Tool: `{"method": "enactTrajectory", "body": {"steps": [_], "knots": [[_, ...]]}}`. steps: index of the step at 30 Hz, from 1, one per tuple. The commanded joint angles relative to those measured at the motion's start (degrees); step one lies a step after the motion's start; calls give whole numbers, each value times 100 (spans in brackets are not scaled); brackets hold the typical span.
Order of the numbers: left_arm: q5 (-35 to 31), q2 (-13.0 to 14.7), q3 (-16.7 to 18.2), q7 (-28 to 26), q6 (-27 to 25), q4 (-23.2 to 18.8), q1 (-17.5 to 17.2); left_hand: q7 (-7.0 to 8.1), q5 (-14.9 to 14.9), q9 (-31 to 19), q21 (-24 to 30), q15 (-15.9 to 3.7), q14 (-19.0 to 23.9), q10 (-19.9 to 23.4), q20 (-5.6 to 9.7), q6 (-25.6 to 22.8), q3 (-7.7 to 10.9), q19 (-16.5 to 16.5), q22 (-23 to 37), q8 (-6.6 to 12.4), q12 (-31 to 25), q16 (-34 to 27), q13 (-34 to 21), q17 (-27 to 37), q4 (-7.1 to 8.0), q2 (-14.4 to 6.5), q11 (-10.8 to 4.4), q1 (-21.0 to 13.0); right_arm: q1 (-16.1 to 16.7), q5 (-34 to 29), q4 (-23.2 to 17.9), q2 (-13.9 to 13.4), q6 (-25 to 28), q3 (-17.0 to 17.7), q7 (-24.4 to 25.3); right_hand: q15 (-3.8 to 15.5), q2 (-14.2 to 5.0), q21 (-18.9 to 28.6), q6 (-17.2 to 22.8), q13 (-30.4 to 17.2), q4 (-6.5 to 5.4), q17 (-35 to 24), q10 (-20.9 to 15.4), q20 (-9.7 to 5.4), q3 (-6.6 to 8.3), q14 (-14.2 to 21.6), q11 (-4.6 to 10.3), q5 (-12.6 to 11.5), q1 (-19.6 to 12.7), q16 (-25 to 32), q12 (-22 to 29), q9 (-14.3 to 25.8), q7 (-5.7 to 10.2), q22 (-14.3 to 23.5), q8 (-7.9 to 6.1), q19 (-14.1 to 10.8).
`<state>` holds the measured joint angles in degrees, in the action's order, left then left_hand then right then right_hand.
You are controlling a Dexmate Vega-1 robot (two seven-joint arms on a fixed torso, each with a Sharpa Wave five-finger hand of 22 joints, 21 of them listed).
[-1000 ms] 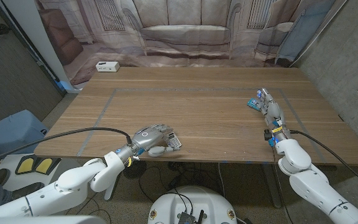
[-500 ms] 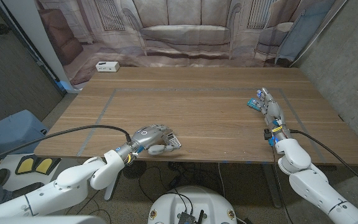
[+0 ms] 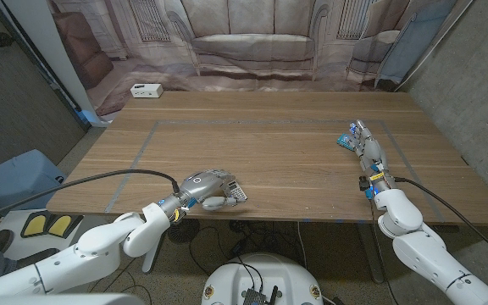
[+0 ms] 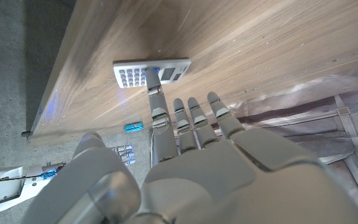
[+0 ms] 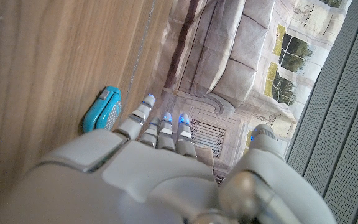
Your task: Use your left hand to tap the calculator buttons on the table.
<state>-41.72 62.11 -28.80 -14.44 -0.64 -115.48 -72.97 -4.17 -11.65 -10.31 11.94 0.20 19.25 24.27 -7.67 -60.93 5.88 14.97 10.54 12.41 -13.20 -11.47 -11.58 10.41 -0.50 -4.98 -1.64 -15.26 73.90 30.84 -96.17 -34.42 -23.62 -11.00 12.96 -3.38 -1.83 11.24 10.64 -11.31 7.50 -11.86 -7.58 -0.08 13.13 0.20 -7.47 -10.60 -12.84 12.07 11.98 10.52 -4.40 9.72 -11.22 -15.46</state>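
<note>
The calculator (image 4: pixel 151 72) is white with grey keys on the brown woodgrain table (image 3: pixel 269 144). Near the right hand (image 3: pixel 365 146) sits a turquoise thing (image 5: pixel 102 109).

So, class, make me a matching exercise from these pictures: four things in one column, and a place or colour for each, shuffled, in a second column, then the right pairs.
Things
1. calculator
2. turquoise object
3. white box
4. left robot hand

Places or colours
A. far left corner of the table
B. beside the right robot hand fingertips
C. grey-white with a dark screen, at the near edge
D. over the calculator, one finger stretched onto it

Pairs: 1-C, 2-B, 3-A, 4-D
</note>
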Motion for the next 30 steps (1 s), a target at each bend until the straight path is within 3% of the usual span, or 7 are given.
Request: {"method": "enactTrajectory", "body": {"steps": [1, 19, 30], "knots": [[-120, -4, 0, -105, 15, 44, 95, 14, 7, -18, 5, -35, 60, 23, -10, -34, 37, 41, 13, -16, -33, -19, -20, -4, -33, -3, 2, -69, -49, -13, 72, 49, -45, -39, -2, -20, -46, -14, 42, -11, -2, -24, -25, 14, -24, 38, -2, 11, 16, -4, -2, 18, 6, 14, 11, -8], [-332, 15, 124, -376, -101, -42, 92, 64, 17, -20, 7, -66, 113, 72, 2, -50, 79, 52, 13, -37, -39, -14, -20, -5, -71, -44, -32, -131, -156, -41, 202, 86, -206, -28, -48, -15, -41, -13, 39, -11, -1, -24, -31, 15, -34, 36, -1, 12, 21, -7, -2, 18, 15, 15, 13, -10], [-351, -42, 119, -411, 5, 14, 227, 87, 26, -21, 8, -83, 127, 91, 10, -25, 107, 61, 13, -62, -38, -4, -20, -6, -97, -66, -30, -170, -60, -57, 146, 85, -253, 52, 37, -13, -38, -14, 33, -11, -1, -24, -29, 20, -41, 36, -2, 12, 24, -8, -6, 18, 22, 15, 15, -9]]}}
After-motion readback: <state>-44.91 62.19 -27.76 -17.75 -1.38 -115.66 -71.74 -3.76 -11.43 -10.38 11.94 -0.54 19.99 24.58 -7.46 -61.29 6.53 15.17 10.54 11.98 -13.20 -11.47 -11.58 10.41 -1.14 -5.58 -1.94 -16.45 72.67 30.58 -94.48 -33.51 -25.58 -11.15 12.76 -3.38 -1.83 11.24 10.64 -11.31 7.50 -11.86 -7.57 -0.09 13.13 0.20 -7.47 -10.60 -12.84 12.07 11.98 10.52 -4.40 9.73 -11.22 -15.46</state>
